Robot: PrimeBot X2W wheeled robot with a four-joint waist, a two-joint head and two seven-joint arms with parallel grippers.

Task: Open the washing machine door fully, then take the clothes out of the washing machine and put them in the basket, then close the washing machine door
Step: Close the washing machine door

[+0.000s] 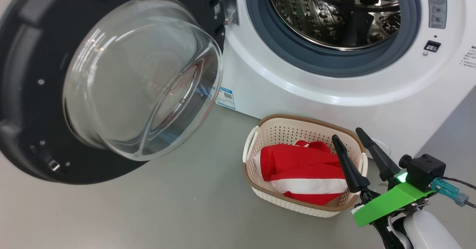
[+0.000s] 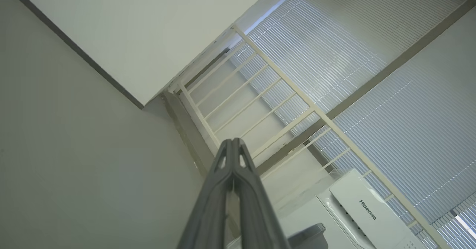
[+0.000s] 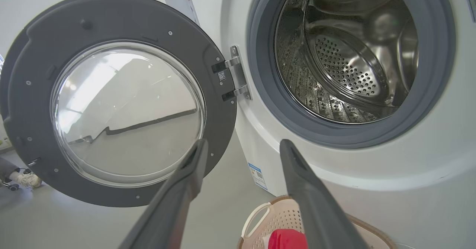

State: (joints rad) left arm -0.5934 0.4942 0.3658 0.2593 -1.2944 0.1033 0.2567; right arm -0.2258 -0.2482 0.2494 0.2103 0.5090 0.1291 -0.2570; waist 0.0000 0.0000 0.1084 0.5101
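Now washing machine door (image 1: 22,93) wide open; clothes (image 1: 301,167) in basket (image 1: 297,119). R claw (image 1: 346,133) spread nr basket rim. L claw (image 2: 232,142) pressed together.

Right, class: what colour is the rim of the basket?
The rim of the basket is brown, above cream-white perforated walls; the head view shows it best.

Dark tapered fingers (image 1: 347,163), green wrist bracket (image 1: 386,203)

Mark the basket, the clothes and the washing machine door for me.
the basket (image 1: 290,130), head view, perforated rear wall.
the clothes (image 1: 297,163), head view, red fabric.
the washing machine door (image 3: 33,55), right wrist view, dark frame, left side.
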